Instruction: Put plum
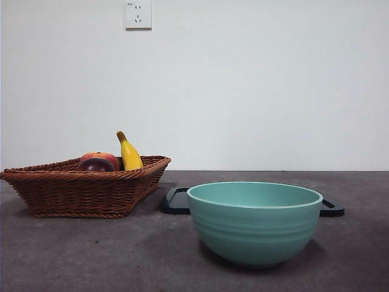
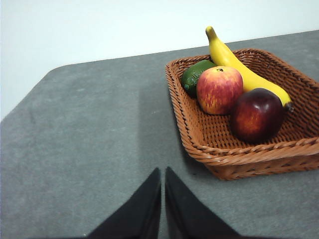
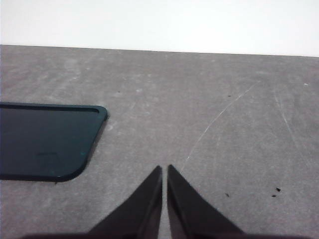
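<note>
The dark maroon plum [image 2: 256,115] lies in a brown wicker basket [image 2: 239,154], next to a red-orange fruit [image 2: 219,89], a yellow banana [image 2: 239,67] and a green fruit [image 2: 194,75]. In the front view the plum [image 1: 94,165] peeks over the basket's rim [image 1: 85,188] at the left. My left gripper [image 2: 163,172] is shut and empty, above bare table, short of the basket. My right gripper [image 3: 164,169] is shut and empty over bare table beside a dark tray [image 3: 45,144]. Neither arm shows in the front view.
A teal bowl [image 1: 255,222] stands near the front, right of the basket. The dark flat tray [image 1: 176,201] lies behind the bowl. A white wall with a socket [image 1: 138,14] closes the back of the grey table.
</note>
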